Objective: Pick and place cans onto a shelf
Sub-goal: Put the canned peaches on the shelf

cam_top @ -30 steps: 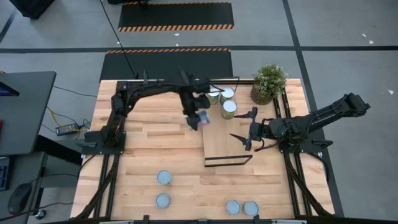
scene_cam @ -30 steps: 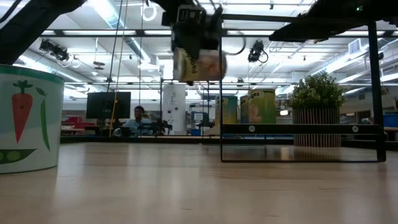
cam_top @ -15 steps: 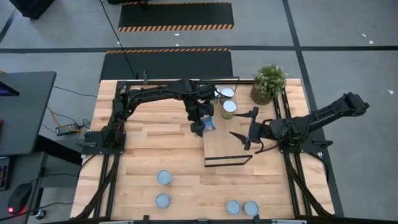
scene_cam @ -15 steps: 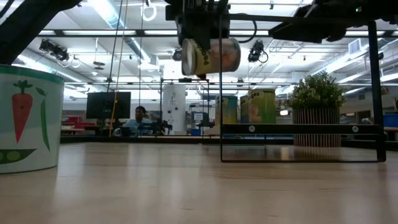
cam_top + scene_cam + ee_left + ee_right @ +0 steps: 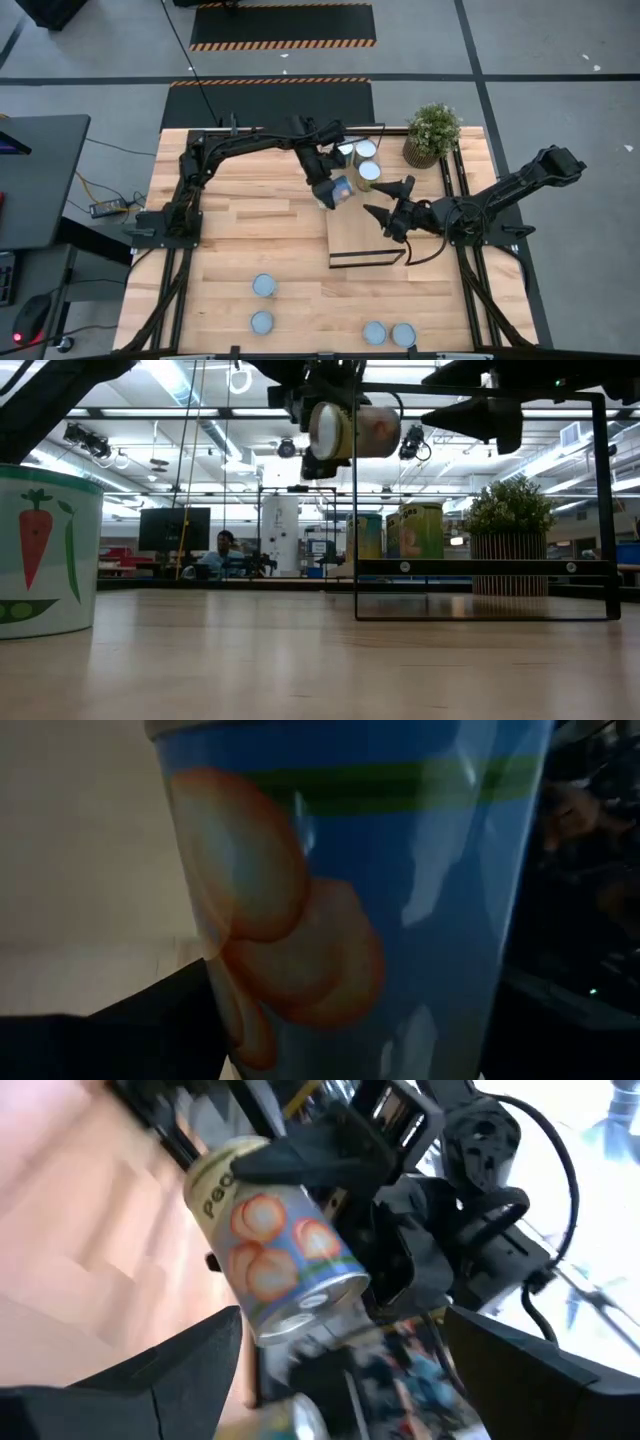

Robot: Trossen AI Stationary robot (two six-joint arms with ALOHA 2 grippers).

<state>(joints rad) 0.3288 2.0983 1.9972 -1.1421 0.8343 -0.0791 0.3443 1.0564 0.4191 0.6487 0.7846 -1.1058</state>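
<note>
1. One can (image 5: 338,189), blue label with orange-pink rounds: gripped in my left end effector (image 5: 330,190), held on its side in the air over the shelf's left edge. In the low view it hangs high above the tabletop, pale end toward the camera (image 5: 352,430).
2. Two cans (image 5: 366,150), upright at the far end of the shelf (image 5: 352,235), close together; a third (image 5: 345,153) partly hidden behind my left arm.
3. Four cans (image 5: 263,285) on the near tabletop (image 5: 240,220), well apart from the shelf: two left of centre, one behind the other; two side by side at the near edge, right of centre.
4. My right end effector (image 5: 385,200): fingers apart, holding nothing, over the shelf, pointing at the held can just beside it.
5. Potted plant (image 5: 432,133), far right corner, beside the shelf.
6. Large can with carrot and pea print (image 5: 45,550), near the low camera.
7. Person (image 5: 222,550), seated far off in the room behind.
</note>
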